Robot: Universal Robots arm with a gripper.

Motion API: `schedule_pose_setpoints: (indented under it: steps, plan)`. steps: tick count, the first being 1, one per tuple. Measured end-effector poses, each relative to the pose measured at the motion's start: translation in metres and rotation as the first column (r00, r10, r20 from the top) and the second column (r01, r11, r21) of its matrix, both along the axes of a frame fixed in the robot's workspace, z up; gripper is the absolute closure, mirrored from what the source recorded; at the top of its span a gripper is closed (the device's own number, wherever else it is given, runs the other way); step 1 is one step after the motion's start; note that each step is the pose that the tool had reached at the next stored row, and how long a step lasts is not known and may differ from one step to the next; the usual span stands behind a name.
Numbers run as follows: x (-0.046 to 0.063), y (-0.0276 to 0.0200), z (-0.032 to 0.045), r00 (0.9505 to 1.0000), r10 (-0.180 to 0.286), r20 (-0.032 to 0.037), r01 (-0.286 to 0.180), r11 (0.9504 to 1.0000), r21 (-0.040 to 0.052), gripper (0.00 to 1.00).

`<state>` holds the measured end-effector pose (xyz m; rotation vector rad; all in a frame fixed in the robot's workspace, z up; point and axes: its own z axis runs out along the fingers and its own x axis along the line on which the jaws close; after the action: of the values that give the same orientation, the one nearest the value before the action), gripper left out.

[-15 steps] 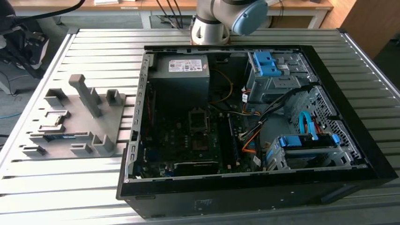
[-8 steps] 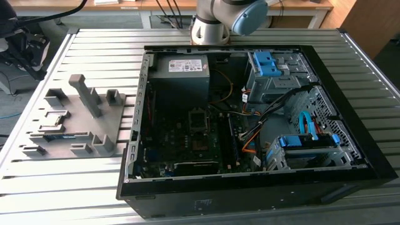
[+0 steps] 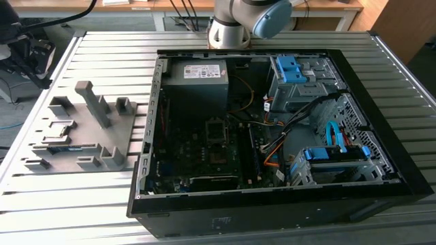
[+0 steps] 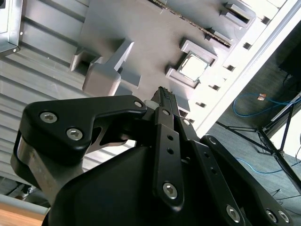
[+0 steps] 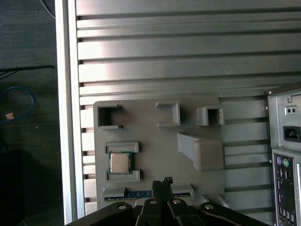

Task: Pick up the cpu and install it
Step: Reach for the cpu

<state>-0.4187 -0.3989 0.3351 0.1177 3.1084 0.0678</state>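
The cpu (image 5: pixel 119 163), a small square chip with a silvery face, lies flat in a framed pocket of the grey fixture plate (image 5: pixel 155 146); it is also seen in the second wrist view (image 4: pixel 193 67). My gripper (image 5: pixel 162 181) hovers well above the plate, its black fingers pressed together and holding nothing. Its tip (image 4: pixel 164 95) sits a short way to one side of the chip, over the plate. In the exterior view the fixture plate (image 3: pixel 126 132) lies at the left of the open computer case (image 3: pixel 272 52), whose motherboard socket (image 3: pixel 215 127) faces up.
A long blue memory stick (image 5: pixel 138 193) rests in a slot of the plate near the gripper. A tall grey post (image 3: pixel 92 102) rises from the plate. The grey power-supply box (image 3: pixel 197 76), drive cages and cables fill the case. The slatted table's edge (image 5: pixel 70 117) runs beside the plate.
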Motion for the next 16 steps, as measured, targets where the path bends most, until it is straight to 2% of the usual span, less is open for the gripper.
schedule_pose_setpoints:
  steps: [16]
  plan:
    - [-0.0013, 0.0, -0.0082, 1.0, 0.0, 0.0, 0.0, 1.0, 0.0, 0.9]
